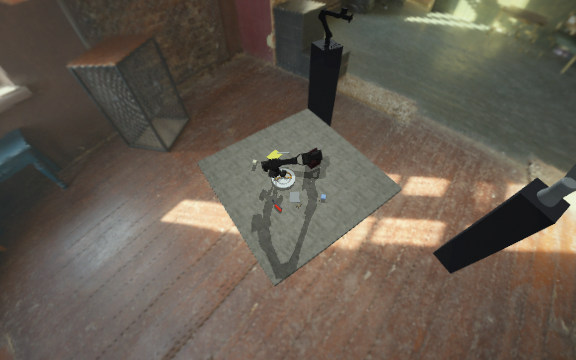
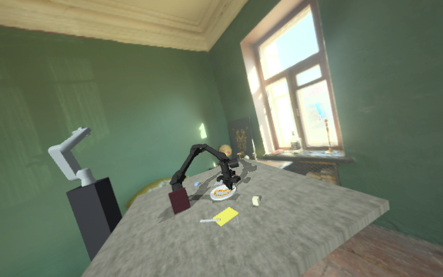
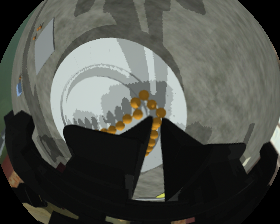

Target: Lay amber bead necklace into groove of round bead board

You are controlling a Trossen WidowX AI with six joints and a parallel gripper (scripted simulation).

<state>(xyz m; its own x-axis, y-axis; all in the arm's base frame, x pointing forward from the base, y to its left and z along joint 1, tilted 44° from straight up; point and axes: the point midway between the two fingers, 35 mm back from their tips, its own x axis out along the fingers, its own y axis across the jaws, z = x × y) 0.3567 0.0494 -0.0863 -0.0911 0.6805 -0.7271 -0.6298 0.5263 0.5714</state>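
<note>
The white round bead board [image 1: 283, 187] [image 2: 213, 197] [image 3: 91, 54] lies flat on the table. The amber bead necklace [image 2: 216, 193] [image 3: 144, 94] is over the board as a long narrow loop. In the wrist view, its near strand passes between the fingertips, a bend of beads sticks out past them, and another strand runs left behind the left finger. My gripper [image 2: 231, 188] [image 3: 156, 121] is shut on the necklace, low over the board's edge part. The beads in front cast shadows on the board. The fingers hide part of the loop, and whether any beads sit in the groove is unclear.
A yellow sheet [image 1: 274, 154] [image 2: 226, 216] with a pale stick [image 2: 208, 221] and a whitish block [image 1: 254, 162] [image 2: 255, 200] lie near the board. Across it are a grey square [image 1: 294, 197] [image 3: 45, 47], a red item [image 1: 278, 207] and a blue block [image 1: 323, 197] [image 2: 198, 184].
</note>
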